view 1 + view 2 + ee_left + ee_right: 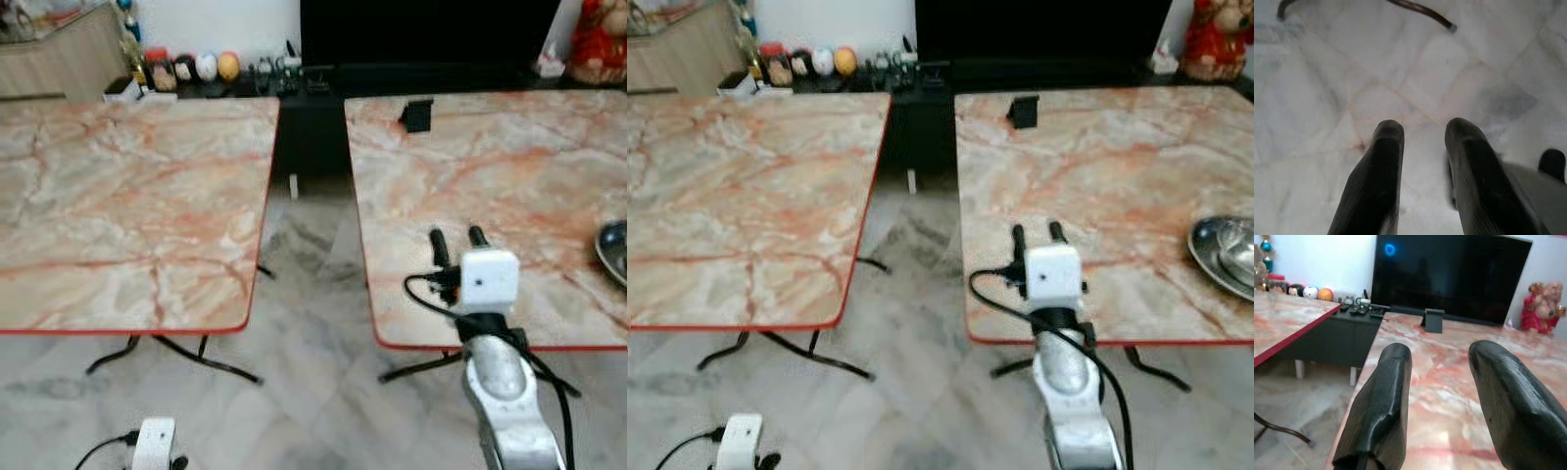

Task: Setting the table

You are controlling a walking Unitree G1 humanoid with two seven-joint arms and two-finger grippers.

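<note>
Two marble tabletops stand before you with a gap of floor (304,323) between. Your right gripper (1034,233) hovers over the near edge of the right tabletop (1097,176), fingers spread and empty. A metal bowl (1225,253) sits at that tabletop's right edge. Your left gripper (1422,132) hangs over the floor, fingers parted.

Two marble worktops stand apart: one (127,206) left of the right claw (458,238), the other (490,176) under it, carrying a steel bowl (1225,250) to its right and a black stand (416,115) beyond.
</note>
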